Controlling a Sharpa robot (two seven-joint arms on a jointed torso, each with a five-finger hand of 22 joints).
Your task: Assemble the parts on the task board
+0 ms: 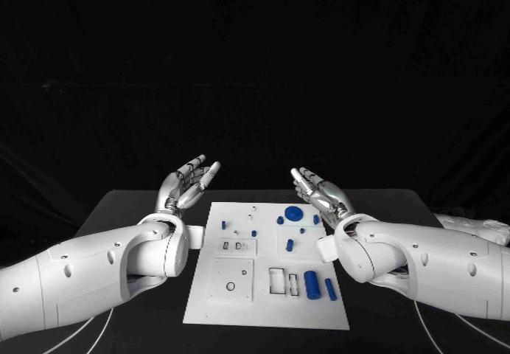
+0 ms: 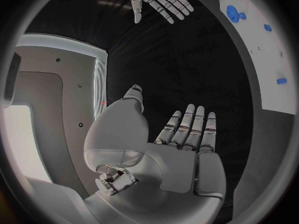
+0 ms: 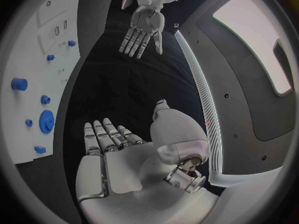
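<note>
The flat white rectangular task board [image 1: 266, 291] lies in the middle of the black surface [image 1: 127, 203], and both arms hover beside it. The left robot hand [image 1: 188, 184] and the right robot hand [image 1: 319, 190] hold nothing, fingers extended and spread. Small blue plastic parts [image 1: 293, 214] sit on the board's right half, among them a round gear at the far end and a thick blue cylinder peg [image 1: 312, 285] near the front. These look light, rigid and smooth, so probably slippery; the peg is best pinched across its middle.
</note>
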